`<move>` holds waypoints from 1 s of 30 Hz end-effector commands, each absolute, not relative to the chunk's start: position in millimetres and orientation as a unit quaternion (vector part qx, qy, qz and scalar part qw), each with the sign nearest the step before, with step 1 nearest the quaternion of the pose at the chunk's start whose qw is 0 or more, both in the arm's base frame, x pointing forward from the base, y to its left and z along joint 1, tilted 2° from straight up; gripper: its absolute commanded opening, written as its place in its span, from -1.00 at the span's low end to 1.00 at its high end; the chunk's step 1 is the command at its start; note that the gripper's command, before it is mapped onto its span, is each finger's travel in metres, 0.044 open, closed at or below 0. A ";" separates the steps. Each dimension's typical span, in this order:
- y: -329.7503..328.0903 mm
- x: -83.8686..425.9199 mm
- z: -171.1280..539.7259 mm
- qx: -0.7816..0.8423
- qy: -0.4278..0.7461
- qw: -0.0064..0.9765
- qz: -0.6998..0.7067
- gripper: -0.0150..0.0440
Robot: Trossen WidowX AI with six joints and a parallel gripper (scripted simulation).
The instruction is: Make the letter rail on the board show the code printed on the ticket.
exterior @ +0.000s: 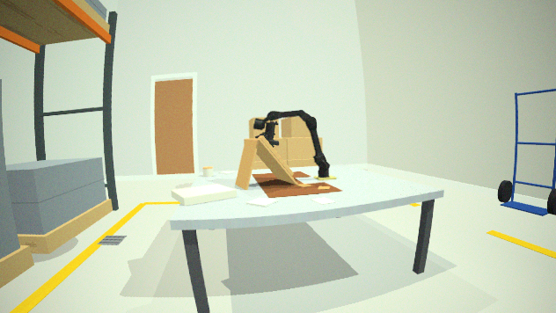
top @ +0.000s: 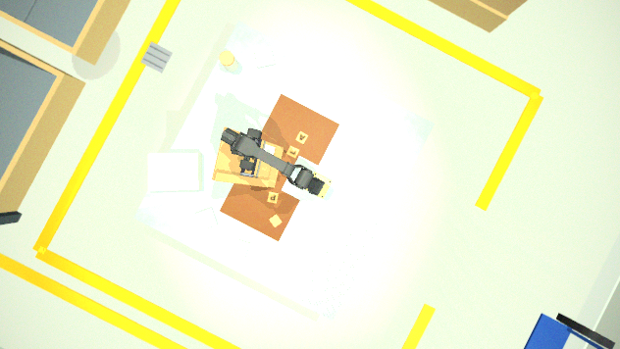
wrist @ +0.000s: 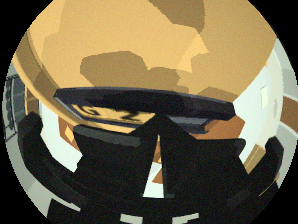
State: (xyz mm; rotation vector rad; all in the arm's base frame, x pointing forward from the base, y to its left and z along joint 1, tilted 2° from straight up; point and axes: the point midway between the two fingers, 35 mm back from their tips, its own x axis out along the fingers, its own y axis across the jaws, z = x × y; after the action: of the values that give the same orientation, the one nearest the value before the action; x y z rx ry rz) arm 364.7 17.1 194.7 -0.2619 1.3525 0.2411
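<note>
The sloped wooden board (top: 227, 159) (exterior: 276, 163) (wrist: 120, 35) stands on the brown mat (top: 306, 115) (exterior: 286, 191). Its dark rail (wrist: 145, 98) holds a tile (wrist: 86, 109) that looks like G and another tile (wrist: 130, 116) like Z or N. My gripper (top: 247, 169) (exterior: 274, 142) (wrist: 160, 118) is shut and empty, its tips at the rail just right of these tiles; contact is unclear. Loose tiles lie on the mat: an A tile (top: 301, 137), a tile (top: 292, 152) hard to read, a P-like tile (top: 273, 197) and a tile with no visible letter (top: 276, 221) (exterior: 324, 187). The ticket's code is not readable.
A white box (top: 174, 172) (exterior: 204, 194) lies left of the board near the counter's edge. A jar with an orange lid (top: 227, 59) (exterior: 208, 171) stands at a far corner. Flat white cards (exterior: 262, 202) (exterior: 323, 200) lie near the front edge.
</note>
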 end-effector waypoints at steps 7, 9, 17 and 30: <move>14.9 357.4 200.9 -0.120 0.622 0.766 0.112 -0.49; 14.3 355.0 203.1 -0.120 0.622 0.766 0.112 -0.49; 11.7 345.2 211.5 -0.120 0.622 0.765 0.112 -0.49; 16.7 306.4 259.7 -0.094 0.519 0.841 0.121 0.22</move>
State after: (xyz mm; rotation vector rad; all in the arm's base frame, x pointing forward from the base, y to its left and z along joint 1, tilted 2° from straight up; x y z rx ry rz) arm 320.7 14.2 238.0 -0.2195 1.2050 0.2517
